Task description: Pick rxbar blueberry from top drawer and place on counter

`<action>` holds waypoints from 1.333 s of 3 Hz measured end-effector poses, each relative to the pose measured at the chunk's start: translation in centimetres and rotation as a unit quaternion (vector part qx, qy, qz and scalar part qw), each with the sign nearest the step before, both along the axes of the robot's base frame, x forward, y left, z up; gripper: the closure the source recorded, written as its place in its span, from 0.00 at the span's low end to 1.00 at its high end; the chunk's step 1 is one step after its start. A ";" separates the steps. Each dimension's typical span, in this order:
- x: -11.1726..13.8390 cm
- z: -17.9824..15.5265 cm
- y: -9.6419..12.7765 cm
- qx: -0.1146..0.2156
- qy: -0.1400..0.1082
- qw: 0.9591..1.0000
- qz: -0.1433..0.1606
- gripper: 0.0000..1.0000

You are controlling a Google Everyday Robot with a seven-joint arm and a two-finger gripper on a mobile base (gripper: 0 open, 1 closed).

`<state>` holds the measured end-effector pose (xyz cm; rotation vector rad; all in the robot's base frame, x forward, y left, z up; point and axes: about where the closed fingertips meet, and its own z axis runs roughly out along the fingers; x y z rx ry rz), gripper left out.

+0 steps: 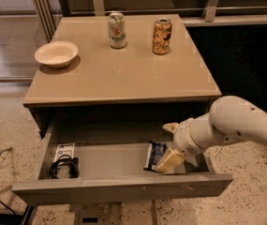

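The top drawer (123,187) is pulled open below the counter (123,74). The rxbar blueberry (153,153), in a dark navy wrapper with white lettering, lies flat on the drawer floor right of the middle. My gripper (168,145) reaches into the drawer from the right on a white arm. Its fingers are apart. The near cream finger (171,160) rests over the bar's lower right corner, and the far one (170,126) is behind the bar. The bar lies on the drawer floor, not lifted.
A white card with a black cable coil (64,162) lies at the drawer's left end. On the counter stand a cream bowl (56,54) at the left, a green-white can (117,30) and an orange can (162,36) at the back.
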<state>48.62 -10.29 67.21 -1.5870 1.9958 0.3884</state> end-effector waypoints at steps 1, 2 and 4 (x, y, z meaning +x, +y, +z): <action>0.2 -1.5 0.3 0.004 -0.001 1.000 0.000 0.22; 0.3 -3.1 0.7 0.005 0.004 1.000 0.004 0.21; 0.3 -6.3 1.9 0.001 0.025 1.000 0.019 0.21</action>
